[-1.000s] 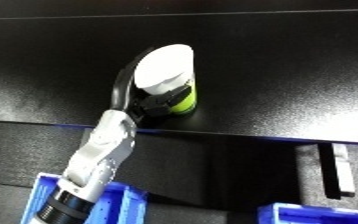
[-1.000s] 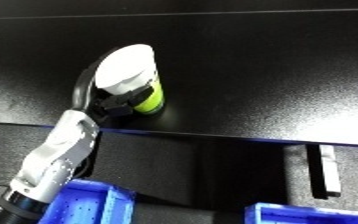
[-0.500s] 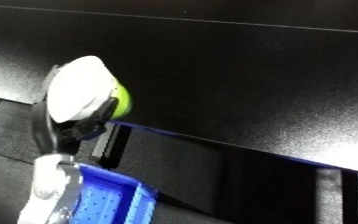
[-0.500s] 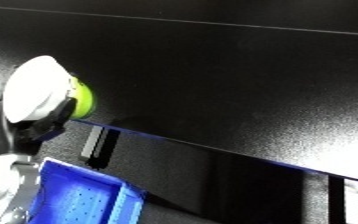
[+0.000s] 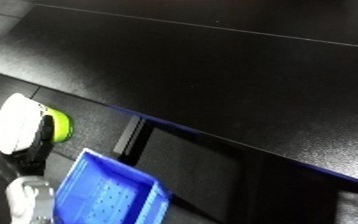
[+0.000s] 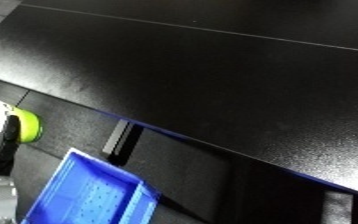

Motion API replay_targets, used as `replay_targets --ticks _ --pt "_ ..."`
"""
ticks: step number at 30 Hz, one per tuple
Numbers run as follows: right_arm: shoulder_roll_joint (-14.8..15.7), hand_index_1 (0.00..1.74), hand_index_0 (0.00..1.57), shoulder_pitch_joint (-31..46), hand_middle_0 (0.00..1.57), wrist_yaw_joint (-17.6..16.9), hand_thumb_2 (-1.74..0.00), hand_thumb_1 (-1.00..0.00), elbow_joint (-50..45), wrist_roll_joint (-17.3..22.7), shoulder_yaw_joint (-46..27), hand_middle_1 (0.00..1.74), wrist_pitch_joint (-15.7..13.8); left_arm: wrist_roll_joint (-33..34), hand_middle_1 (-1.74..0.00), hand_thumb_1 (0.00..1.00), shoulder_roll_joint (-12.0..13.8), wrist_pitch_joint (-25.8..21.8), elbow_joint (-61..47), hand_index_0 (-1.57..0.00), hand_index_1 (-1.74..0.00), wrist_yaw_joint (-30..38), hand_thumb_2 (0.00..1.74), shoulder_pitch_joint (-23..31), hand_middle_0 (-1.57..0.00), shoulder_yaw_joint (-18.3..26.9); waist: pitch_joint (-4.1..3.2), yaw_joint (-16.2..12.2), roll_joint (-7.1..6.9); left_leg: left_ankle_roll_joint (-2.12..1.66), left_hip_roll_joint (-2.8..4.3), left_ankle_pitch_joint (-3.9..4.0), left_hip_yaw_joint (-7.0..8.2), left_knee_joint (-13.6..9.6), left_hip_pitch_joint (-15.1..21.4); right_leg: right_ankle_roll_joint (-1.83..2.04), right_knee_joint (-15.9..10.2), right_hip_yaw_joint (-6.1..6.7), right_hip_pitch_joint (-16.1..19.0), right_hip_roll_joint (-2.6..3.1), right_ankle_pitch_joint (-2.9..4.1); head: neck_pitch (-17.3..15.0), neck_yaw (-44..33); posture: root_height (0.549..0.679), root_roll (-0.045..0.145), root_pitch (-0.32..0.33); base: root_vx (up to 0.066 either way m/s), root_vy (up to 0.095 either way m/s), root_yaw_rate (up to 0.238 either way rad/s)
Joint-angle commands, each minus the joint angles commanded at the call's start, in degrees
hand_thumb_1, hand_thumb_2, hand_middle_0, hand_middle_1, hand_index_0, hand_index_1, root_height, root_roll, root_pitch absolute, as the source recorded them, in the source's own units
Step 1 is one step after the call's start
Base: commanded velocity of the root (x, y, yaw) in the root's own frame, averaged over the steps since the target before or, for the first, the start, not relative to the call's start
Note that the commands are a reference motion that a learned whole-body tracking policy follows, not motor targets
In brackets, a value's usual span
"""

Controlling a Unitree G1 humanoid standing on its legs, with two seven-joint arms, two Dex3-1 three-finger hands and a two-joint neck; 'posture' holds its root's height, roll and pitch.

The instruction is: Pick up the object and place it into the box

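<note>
Black table [image 5: 246, 75] is running bare across the far and right side; nothing is standing on it, so a hand could be sweeping anywhere over it. Near left, the blue bin [image 5: 113, 192] is sitting below the table edge with its mouth open upward and nothing covering it. Left hand [image 5: 35, 145] with the white and green object [image 5: 20, 124] is occupying the space just left of the bin, above its far-left corner. A dark upright bracket [image 5: 128, 135] is standing just beyond the bin's far rim.
</note>
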Motion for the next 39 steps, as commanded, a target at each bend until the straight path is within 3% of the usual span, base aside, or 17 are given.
replay_targets --ticks 5,11,17,18,19,21,22,27,31,39 --pt "0.32 0.00 0.00 -0.61 0.00 0.43 0.00 0.00 1.08 0.74 0.70 0.00 0.17 -3.90 -1.39 0.80 2.51 -1.08 10.36 -1.26 -1.39 0.03 1.39 -0.92 -1.26 -0.08 -0.19 -0.08 -1.54 -0.11 0.64 1.23 -0.42 -1.59 -0.30 -0.23 -0.58 -0.40 0.92 0.81 -0.53 -5.77 -6.71 0.627 0.056 -0.087 -0.014 -0.017 0.020" --pt "0.28 0.00 0.00 -1.06 0.00 3.00 0.00 0.00 3.23 0.15 1.09 0.00 -0.34 -8.77 -1.39 0.80 4.84 -1.11 20.89 -1.26 -1.39 -0.69 1.39 -2.80 -1.26 -1.02 -0.13 -0.61 -3.52 -0.46 1.77 2.59 -0.57 -4.13 0.19 -0.51 -2.21 -0.69 2.40 1.67 -0.77 -6.42 -13.95 0.630 0.049 -0.086 -0.003 0.017 0.021" --pt "0.31 0.00 0.00 -1.31 0.00 5.02 0.00 0.00 4.98 -1.68 2.03 0.00 -1.17 -10.87 -0.87 0.50 6.15 1.58 31.21 -0.79 -0.87 -3.56 0.87 -4.85 -0.79 -0.20 -0.33 -1.31 -5.06 -0.61 2.35 3.42 -0.25 -6.18 0.74 -0.51 -4.10 -0.78 3.27 2.23 -0.44 -6.76 -17.22 0.633 0.046 -0.082 -0.005 0.030 0.019" --pt "0.13 0.00 0.00 -1.49 0.00 5.46 0.00 0.00 5.30 -2.19 2.30 0.00 -1.31 -11.46 -0.70 0.40 7.05 2.72 34.32 -0.63 -0.70 -4.66 0.70 -5.69 -0.63 -0.06 -0.37 -1.56 -5.39 -0.75 2.45 3.63 -0.15 -6.61 0.79 -0.52 -4.64 -0.72 3.50 2.35 -0.36 -6.65 -17.46 0.634 0.047 -0.082 -0.004 0.036 0.033" --pt "0.13 0.00 0.00 -1.49 0.00 5.46 0.00 0.00 5.30 -2.19 2.30 0.00 -1.31 -11.46 -0.70 0.40 7.05 2.72 34.32 -0.63 -0.70 -4.66 0.70 -5.69 -0.63 -0.06 -0.37 -1.56 -5.39 -0.75 2.45 3.63 -0.15 -6.61 0.79 -0.52 -4.64 -0.72 3.50 2.35 -0.36 -6.65 -17.46 0.634 0.047 -0.082 -0.004 0.036 0.033" --pt "-0.18 0.00 0.00 -1.68 0.00 6.01 0.00 0.00 5.64 -2.41 2.65 0.00 -1.53 -12.14 -0.44 0.25 8.78 4.49 38.78 -0.39 -0.44 -5.63 0.44 -6.88 -0.39 0.41 -0.46 -1.85 -5.77 -0.85 2.62 3.79 -0.05 -7.16 0.92 -0.54 -5.29 -0.74 3.76 2.46 -0.28 -6.20 -17.54 0.635 0.047 -0.081 -0.002 0.029 0.029" --pt "-0.18 0.00 0.00 -1.68 0.00 6.01 0.00 0.00 5.64 -2.41 2.65 0.00 -1.53 -12.14 -0.44 0.25 8.78 4.49 38.78 -0.39 -0.44 -5.63 0.44 -6.88 -0.39 0.41 -0.46 -1.85 -5.77 -0.85 2.62 3.79 -0.05 -7.16 0.92 -0.54 -5.29 -0.74 3.76 2.46 -0.28 -6.20 -17.54 0.635 0.047 -0.081 -0.002 0.025 0.023" --pt "-0.50 0.00 0.00 -1.87 0.00 6.73 0.00 0.00 6.14 -2.53 2.97 0.00 -1.76 -14.99 0.00 0.00 11.35 6.08 44.76 0.00 0.00 -7.64 0.00 -8.24 0.00 1.74 -0.44 -2.18 -6.10 -1.01 2.80 3.91 -0.01 -7.72 1.19 -0.62 -5.93 -0.78 3.99 2.53 -0.19 -5.24 -17.03 0.636 0.046 -0.081 0.000 0.017 0.014" --pt "-0.77 0.00 0.00 -1.96 0.00 6.91 0.00 0.00 6.31 -2.31 3.25 0.00 -1.69 -14.53 0.00 0.00 13.06 6.91 48.19 0.00 0.00 -9.96 0.00 -8.68 0.00 1.99 -0.33 -2.28 -6.00 -1.02 2.50 3.87 -0.08 -7.82 1.11 -0.69 -6.46 -0.78 4.14 2.55 -0.08 -4.28 -15.64 0.636 0.048 -0.079 -0.004 0.008 0.009" --pt "-1.11 0.00 0.00 -1.96 0.00 6.89 0.00 0.00 5.99 -1.71 3.41 0.00 -1.83 -14.55 0.00 0.00 13.87 8.56 50.70 0.00 0.00 -11.98 0.00 -8.53 0.00 2.02 -0.13 -2.25 -5.42 -0.87 1.82 3.48 -0.32 -7.26 0.81 -0.83 -6.38 -0.73 3.92 2.49 -0.08 -3.67 -12.96 0.636 0.048 -0.079 -0.007 0.001 0.007"
